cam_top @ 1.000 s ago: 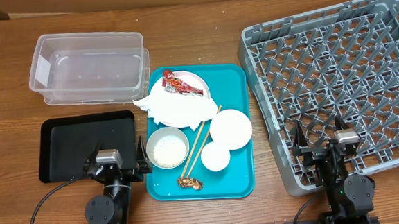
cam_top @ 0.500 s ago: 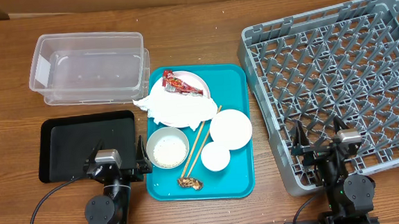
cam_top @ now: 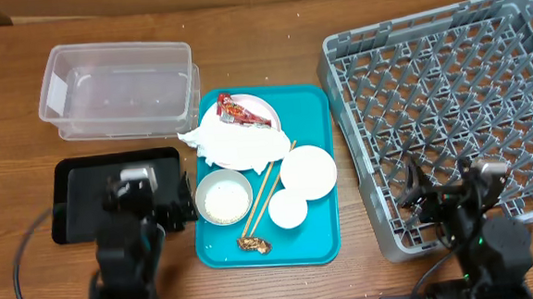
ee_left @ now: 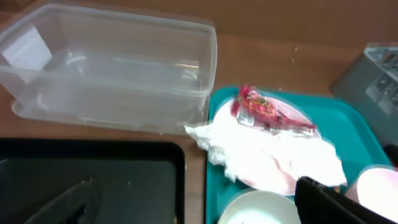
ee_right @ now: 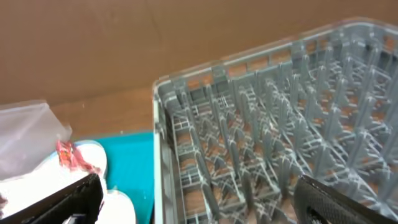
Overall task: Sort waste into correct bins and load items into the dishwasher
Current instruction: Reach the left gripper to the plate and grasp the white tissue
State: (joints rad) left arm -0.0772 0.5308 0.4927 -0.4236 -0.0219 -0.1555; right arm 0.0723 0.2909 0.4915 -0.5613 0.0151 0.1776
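On the teal tray, a crumpled white napkin [cam_top: 234, 144] covers most of a pale plate [cam_top: 264, 104], and a red wrapper [cam_top: 242, 111] lies on top. Nearer me are a bowl with rice grains [cam_top: 223, 197], an empty white bowl [cam_top: 308, 172], a small cup [cam_top: 288, 208] and a brown scrap [cam_top: 254, 245]. My left gripper [cam_top: 149, 201] hangs open over the black tray [cam_top: 74, 189], left of the rice bowl. My right gripper [cam_top: 445, 194] is open above the near edge of the grey dish rack [cam_top: 448, 83]. The left wrist view shows the clear tub [ee_left: 112, 68], wrapper [ee_left: 267, 112] and napkin [ee_left: 267, 155].
Wooden chopsticks [cam_top: 269, 196] lie slanted across the teal tray [cam_top: 320, 244]. The clear tub [cam_top: 119, 89] stands behind the black tray. In the right wrist view the rack's upright pegs [ee_right: 280, 124] sit right below the open fingers.
Both arms have risen from their low rest pose. The left gripper has stayed over the black tray, and the right one has shifted a little to the right. Both stay open.
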